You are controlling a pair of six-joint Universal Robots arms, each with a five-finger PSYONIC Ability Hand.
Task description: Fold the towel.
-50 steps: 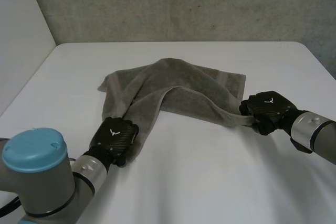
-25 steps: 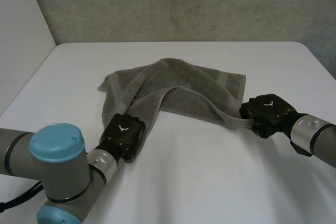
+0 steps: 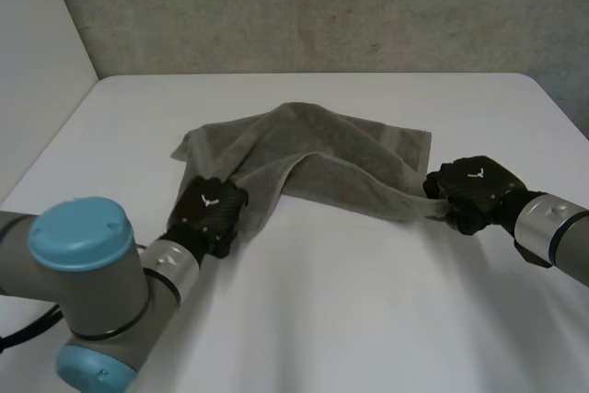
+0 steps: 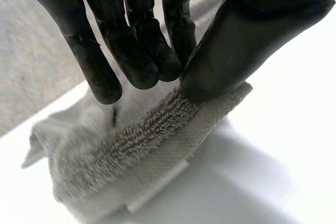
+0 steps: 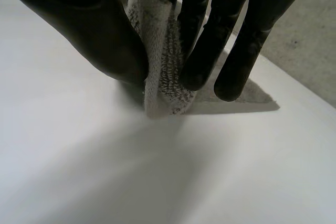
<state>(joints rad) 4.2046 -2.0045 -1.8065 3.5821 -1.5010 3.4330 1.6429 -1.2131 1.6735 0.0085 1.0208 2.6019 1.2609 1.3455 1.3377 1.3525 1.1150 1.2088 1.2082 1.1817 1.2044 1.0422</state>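
– Towel (image 3: 313, 149) location?
– It's grey and crumpled, lying on the white worktop (image 3: 368, 319) around the middle, toward the far side. Two ends are drawn out toward the near side, one to each hand, so the cloth forks.
– And the left hand (image 3: 210, 213)?
– It's at the near left end of the cloth. In its wrist view the thumb (image 4: 236, 51) presses a thick folded edge against the fingers (image 4: 139, 61), so it is pinching the towel.
– The right hand (image 3: 474, 190)?
– It's at the end of a narrow strip running out from the towel's middle. Its wrist view shows a bunched corner clamped between thumb (image 5: 89, 30) and fingers (image 5: 202, 51), with the tip hanging just below them, close over the worktop.
– Are the hands close together?
– No, well apart, with bare worktop between them.
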